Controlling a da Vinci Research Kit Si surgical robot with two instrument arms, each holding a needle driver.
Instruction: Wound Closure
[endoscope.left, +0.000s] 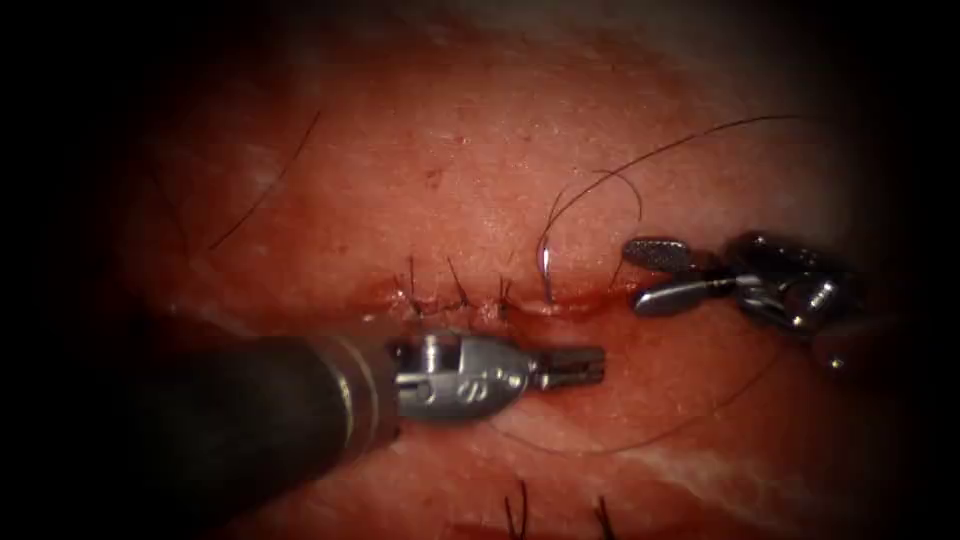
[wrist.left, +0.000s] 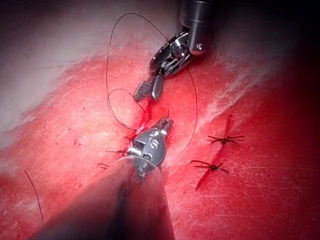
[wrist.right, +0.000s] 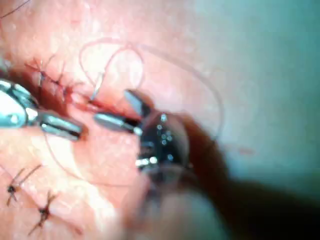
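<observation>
Reddish pork-belly tissue (endoscope.left: 480, 170) with a horizontal cut (endoscope.left: 590, 300), its left part closed by dark knotted stitches (endoscope.left: 455, 298). Thin curved steel needle (endoscope.left: 546, 268) stands in the tissue at the cut, just right of the last stitch, its tip end held by the left tool. Long dark thread (endoscope.left: 650, 157) loops from the needle up toward the far right; another strand runs along the near side. Left arm's silver needle driver (endoscope.left: 590, 366) lies on the near side of the cut, jaws clenched, grasping the needle's tip end. Right arm's needle driver (endoscope.left: 645, 275) sits at the cut's right end, jaws released and spread, empty, just right of the needle. More dark stitches (wrist.left: 217, 152) on a nearer cut.
</observation>
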